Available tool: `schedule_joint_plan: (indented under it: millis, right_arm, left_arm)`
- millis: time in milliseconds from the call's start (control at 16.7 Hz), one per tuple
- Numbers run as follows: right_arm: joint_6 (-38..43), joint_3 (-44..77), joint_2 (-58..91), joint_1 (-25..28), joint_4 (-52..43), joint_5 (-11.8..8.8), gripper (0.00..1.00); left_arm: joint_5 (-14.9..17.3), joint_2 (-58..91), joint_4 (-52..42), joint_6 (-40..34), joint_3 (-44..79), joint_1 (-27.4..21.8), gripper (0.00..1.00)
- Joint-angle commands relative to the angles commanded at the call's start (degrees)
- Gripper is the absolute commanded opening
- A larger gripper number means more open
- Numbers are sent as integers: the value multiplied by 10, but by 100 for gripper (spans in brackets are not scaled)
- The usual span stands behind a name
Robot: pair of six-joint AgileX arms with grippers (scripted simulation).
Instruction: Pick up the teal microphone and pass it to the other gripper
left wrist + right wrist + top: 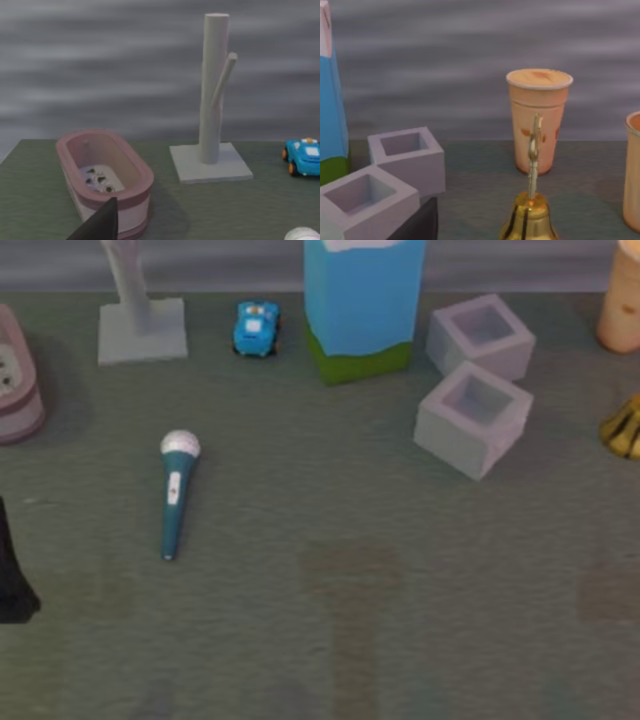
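Teal microphone (177, 496) lies flat on the green table (350, 620), left of centre in the top view, untouched. Its silvery mesh head points toward the far edge and the tapered handle toward the near edge, white switch patch facing up. Nothing is touching it, and only a sliver of the white head (303, 234) shows at the edge of the left wrist view. Left gripper (12, 575) is only a black shape at the far left edge of the top view, well apart from the mic and nearer the front; a single dark fingertip (102, 222) shows in the left wrist view, so cannot tell if the jaws are apart or together. Right arm isn't in the top view; the right wrist view shows just a dark finger piece (420, 222), so jaw state can't be told there either. Along the back, left to right: pink oval tub (15, 380) at the left edge, grey stand with a post on a square base (140, 325), blue toy car (256, 328), tall blue-and-green carton (360, 305), two grey hollow cubes (478, 380) touching each other, and an orange cup (620, 300) at the right edge. Gold bell (529, 215) sits at the right edge just in front of the cup, with a second cup (632, 170) partly visible in the right wrist view.
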Motion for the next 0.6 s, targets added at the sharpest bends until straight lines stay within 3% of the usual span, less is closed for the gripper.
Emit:
schedule_joint_plan:
  millis: [300,600]
  right_arm:
    - [0,0,0,0,0,0,100]
    - [0,0,0,0,0,0,100]
  left_arm:
    - [1,36,-20,-7,33,-9,100]
    - [-2,217,-109,-35,171,-40,100]
